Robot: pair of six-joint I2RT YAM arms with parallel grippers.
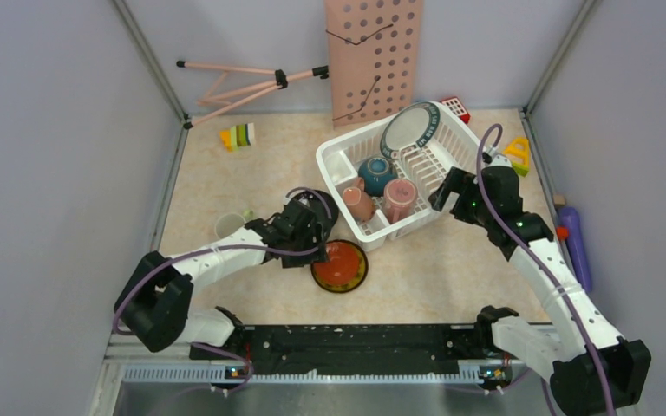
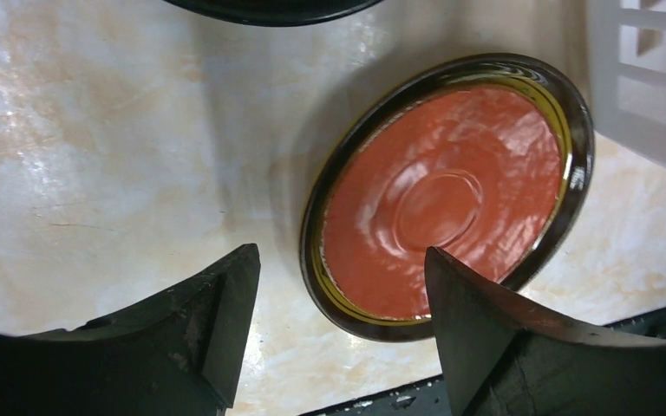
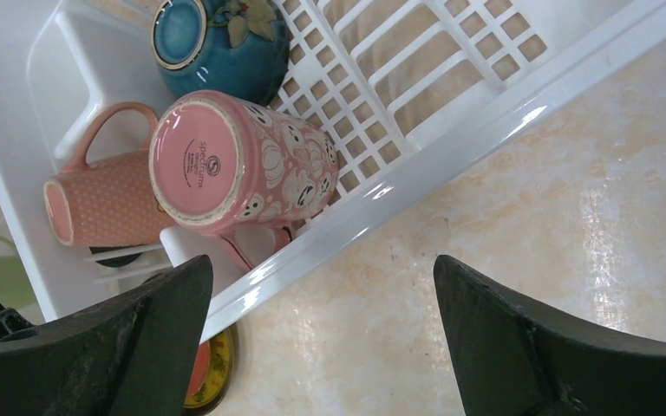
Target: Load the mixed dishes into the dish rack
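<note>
The white dish rack (image 1: 338,165) stands at the back right. It holds the white plate with a dark patterned rim (image 1: 412,128) upright, the teal bowl (image 1: 375,172) and two pinkish cups (image 1: 358,204) (image 1: 400,199). The red small plate (image 1: 339,265) lies flat on the table in front of the rack. The light green mug (image 1: 228,225) stands at the left. My left gripper (image 1: 316,245) is open and empty, low over the red plate's (image 2: 442,199) near-left rim, its jaws astride that rim (image 2: 338,260). My right gripper (image 1: 445,192) is open and empty beside the rack's right wall (image 3: 451,147).
A dark-rimmed dish (image 1: 319,205) lies partly under my left wrist. A pink perforated board (image 1: 373,56) and a pink tripod (image 1: 243,82) lean at the back. Toy blocks (image 1: 238,136) (image 1: 518,152) and a purple object (image 1: 577,243) lie near the walls.
</note>
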